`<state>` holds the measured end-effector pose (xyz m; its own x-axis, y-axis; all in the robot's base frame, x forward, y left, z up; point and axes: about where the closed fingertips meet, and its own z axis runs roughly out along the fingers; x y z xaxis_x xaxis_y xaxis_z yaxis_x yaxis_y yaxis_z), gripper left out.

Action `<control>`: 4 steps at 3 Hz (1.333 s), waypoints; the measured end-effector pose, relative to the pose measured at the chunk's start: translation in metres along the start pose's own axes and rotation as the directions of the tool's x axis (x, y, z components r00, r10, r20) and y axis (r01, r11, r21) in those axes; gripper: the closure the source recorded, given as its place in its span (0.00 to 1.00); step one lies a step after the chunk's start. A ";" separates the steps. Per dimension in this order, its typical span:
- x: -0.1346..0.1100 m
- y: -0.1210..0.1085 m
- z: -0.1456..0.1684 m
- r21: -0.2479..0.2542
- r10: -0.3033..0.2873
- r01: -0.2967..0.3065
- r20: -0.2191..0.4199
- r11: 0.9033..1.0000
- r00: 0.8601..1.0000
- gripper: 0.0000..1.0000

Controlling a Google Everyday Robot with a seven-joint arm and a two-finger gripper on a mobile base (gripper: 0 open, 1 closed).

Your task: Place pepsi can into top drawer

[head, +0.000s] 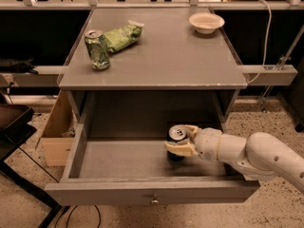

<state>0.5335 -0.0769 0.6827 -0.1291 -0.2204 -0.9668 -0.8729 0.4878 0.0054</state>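
The top drawer is pulled out wide, with its small knob on the front panel. The pepsi can stands upright inside it at the right of middle, silver top showing, its base at or just above the drawer floor. My gripper reaches in from the right on a white arm. Its cream fingers are opening around the can's sides.
On the cabinet top stand a green can, a green snack bag and a white bowl. A cardboard box stands left of the cabinet. A dark stand is at the far left.
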 end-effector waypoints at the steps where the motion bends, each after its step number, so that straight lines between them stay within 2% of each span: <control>1: 0.000 0.000 0.000 0.000 0.000 0.000 0.000 1.000 1.000 0.34; 2: 0.000 0.000 0.000 0.000 0.000 0.000 0.000 1.000 1.000 0.10; 3: 0.000 0.000 0.000 0.000 0.000 0.000 0.000 1.000 1.000 0.00; 4: -0.001 0.000 0.000 -0.002 0.001 -0.001 0.001 1.000 1.000 0.00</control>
<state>0.5334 -0.0762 0.6832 -0.1297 -0.2195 -0.9670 -0.8736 0.4867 0.0067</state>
